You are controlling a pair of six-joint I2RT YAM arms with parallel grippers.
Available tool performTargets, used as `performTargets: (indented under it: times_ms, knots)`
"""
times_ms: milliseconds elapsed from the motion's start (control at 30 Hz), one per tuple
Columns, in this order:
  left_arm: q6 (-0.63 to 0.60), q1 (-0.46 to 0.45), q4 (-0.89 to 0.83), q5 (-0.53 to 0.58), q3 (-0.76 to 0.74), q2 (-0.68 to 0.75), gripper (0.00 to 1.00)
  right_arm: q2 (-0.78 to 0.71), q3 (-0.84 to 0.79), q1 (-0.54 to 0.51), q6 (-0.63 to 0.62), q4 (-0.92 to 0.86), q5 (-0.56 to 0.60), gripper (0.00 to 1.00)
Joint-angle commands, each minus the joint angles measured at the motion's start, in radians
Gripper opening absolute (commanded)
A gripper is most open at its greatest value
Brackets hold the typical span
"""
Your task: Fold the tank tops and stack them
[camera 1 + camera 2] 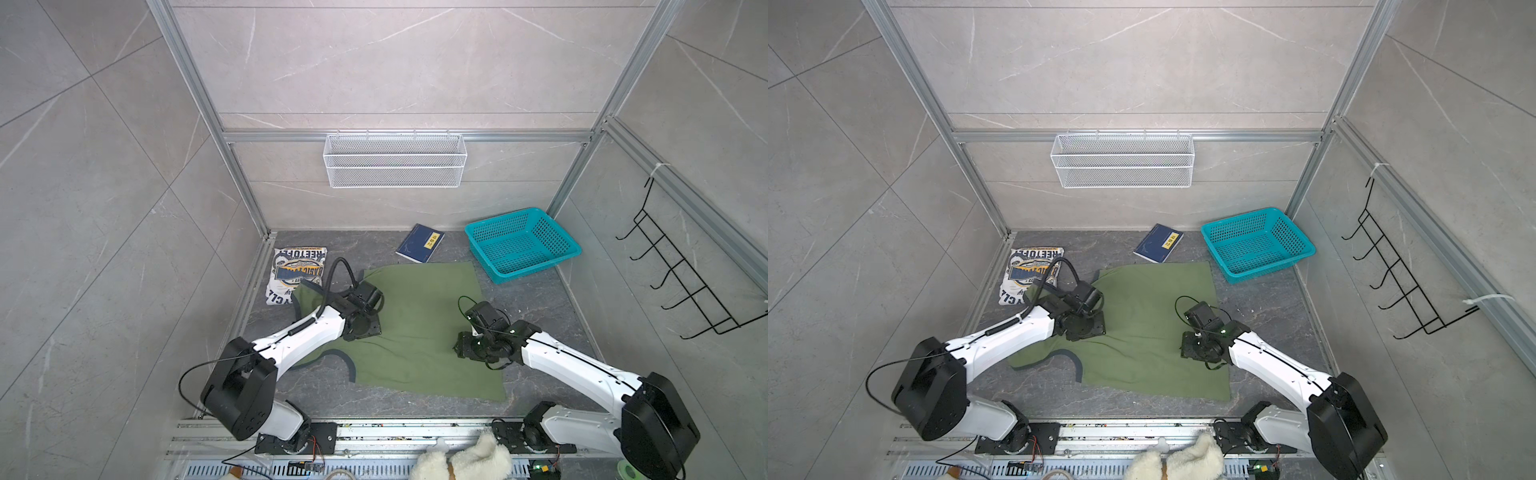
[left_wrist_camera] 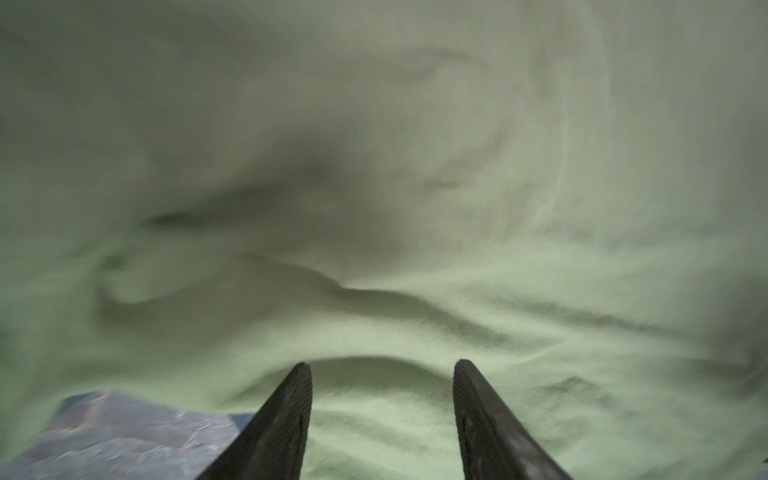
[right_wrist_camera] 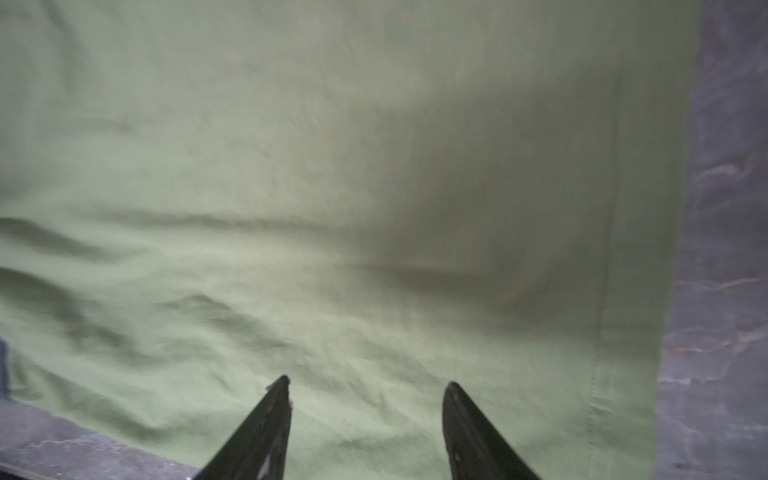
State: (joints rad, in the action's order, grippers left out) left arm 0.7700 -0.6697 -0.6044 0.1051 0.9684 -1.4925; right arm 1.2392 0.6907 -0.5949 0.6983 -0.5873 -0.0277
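Grey stone tabletop (image 1: 540,316) underneath: with the left gripper (image 2: 383,365) and right gripper (image 3: 368,381) each parted and empty above the olive tank top (image 1: 424,324), a pinch catching only one layer, or uneven grabs, could skew the fold. It lies spread mid-table, wrinkled, navy-trimmed; the white tank top (image 1: 297,270) sits folded far-left.

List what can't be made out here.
- Olive green cloth tank top: no badge print shows; left arm covers its strap side in both top views.
- Folded white tank top: near corner under the olive top and cable.
- Fluffy white plush thing: cut by top views' bottom edge.
- Small navy book: label text too small in top views.
- Left gripper, right gripper: wrist views blurred; cloth contact unclear.
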Motion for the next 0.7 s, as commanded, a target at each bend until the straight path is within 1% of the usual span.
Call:
performTargets:
  times_ms: [0,33,100,200,300,367,467,567,667]
  knots:
    - [0.022,-0.047,0.04,-0.031,-0.022,-0.044,0.59,0.062,-0.031,-0.005,0.047,-0.02,-0.008,0.6]
    - [0.032,-0.062,0.052,-0.037,-0.034,-0.055,0.59,0.081,-0.029,-0.005,0.057,-0.027,-0.009,0.6]
    - [0.053,-0.089,0.069,-0.045,-0.054,-0.071,0.6,0.103,-0.028,-0.003,0.088,-0.056,0.025,0.6]
    - [0.111,-0.13,0.108,-0.058,-0.093,-0.085,0.61,0.099,-0.056,0.014,0.13,-0.068,0.043,0.6]
    - [0.184,-0.191,0.158,-0.049,-0.132,-0.095,0.64,0.071,-0.096,0.079,0.14,-0.071,0.026,0.6]
    - [0.233,-0.239,0.186,-0.043,-0.144,-0.109,0.65,0.047,-0.12,0.141,0.131,-0.086,0.008,0.61]
    - [0.278,-0.316,0.196,-0.026,-0.114,-0.145,0.67,0.005,-0.149,0.212,0.116,-0.099,-0.022,0.6]
    - [0.309,-0.385,0.199,-0.028,-0.066,-0.18,0.69,-0.041,-0.15,0.256,0.125,-0.126,-0.024,0.6]
    - [0.328,-0.435,0.177,-0.017,-0.032,-0.188,0.71,-0.091,-0.131,0.287,0.142,-0.201,0.031,0.61]
